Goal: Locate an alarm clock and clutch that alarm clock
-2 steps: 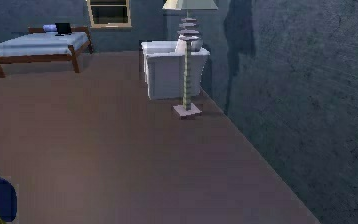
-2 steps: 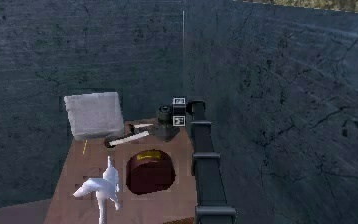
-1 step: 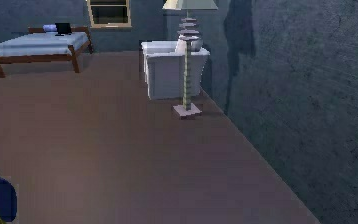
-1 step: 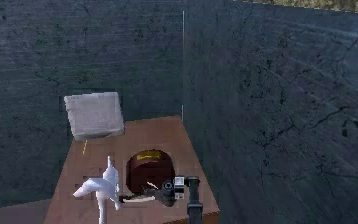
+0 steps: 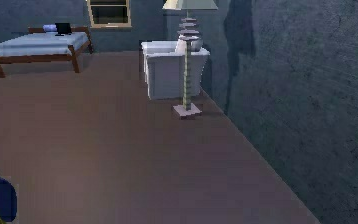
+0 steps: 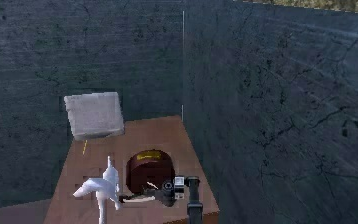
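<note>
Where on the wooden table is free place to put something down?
Free: the far right part of the table, between the white box and the wall; also the left strip between the box and the white figurine. Crowded: the near edge, where the figurine, a dark round thing, a small dark object and the gripper stand together.

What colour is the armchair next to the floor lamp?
White. The armchair shows best in the forward view, beside the floor lamp.

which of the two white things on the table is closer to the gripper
The white figurine at the front of the table, just left of the gripper; the white boxy thing stands at its far end.
</note>
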{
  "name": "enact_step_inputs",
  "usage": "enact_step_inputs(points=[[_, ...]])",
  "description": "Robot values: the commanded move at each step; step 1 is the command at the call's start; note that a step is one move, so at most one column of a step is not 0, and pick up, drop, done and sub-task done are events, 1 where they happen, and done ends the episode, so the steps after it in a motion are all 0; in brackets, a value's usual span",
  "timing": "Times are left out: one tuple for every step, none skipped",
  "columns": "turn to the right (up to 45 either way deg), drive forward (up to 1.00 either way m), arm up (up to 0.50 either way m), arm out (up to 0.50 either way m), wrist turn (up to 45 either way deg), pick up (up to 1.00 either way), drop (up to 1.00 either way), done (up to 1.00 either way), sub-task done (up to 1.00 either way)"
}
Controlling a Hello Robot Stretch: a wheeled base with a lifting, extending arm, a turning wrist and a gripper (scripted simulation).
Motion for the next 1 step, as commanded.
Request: enact_step_inputs(points=[[0.0, 0.00, 0.10, 0.00, 0.0, 0.00, 0.00, 0.00, 0.00]])
